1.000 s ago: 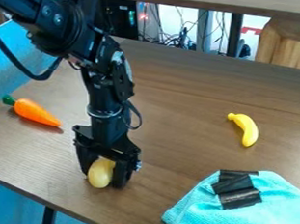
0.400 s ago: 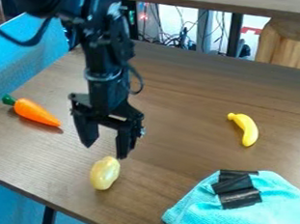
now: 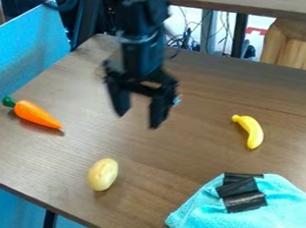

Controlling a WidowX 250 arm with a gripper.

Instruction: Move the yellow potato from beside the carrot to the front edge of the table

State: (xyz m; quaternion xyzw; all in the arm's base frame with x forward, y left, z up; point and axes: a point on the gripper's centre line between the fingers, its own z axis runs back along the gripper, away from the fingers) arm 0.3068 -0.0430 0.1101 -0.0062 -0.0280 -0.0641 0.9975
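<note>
The black arm (image 3: 142, 45) comes in at the top edge, a little left of the middle, and its lower section runs nearly straight down, close to upright. At its end the gripper (image 3: 139, 118) hangs above the brown table (image 3: 206, 171), pointing downward. Its crosspiece slants across the view, so the finger on the right of the picture ends lower than the finger on the left. The 2 fingers stand spread, with a wide gap between them through which the wood grain shows.

The pale yellow, potato-like toy (image 3: 102, 174) lies on the table toward the near edge, below and to the left of the gripper in the view, well apart from both fingers. Its long side leans slightly, the upper end tipped to the right.

An orange carrot (image 3: 37, 114) with a green top lies at the far left, its tip angled toward the gripper's side. A yellow banana (image 3: 252, 132) rests to the right. At the lower right is a turquoise cloth (image 3: 287, 212) bearing black strips (image 3: 244, 193).
</note>
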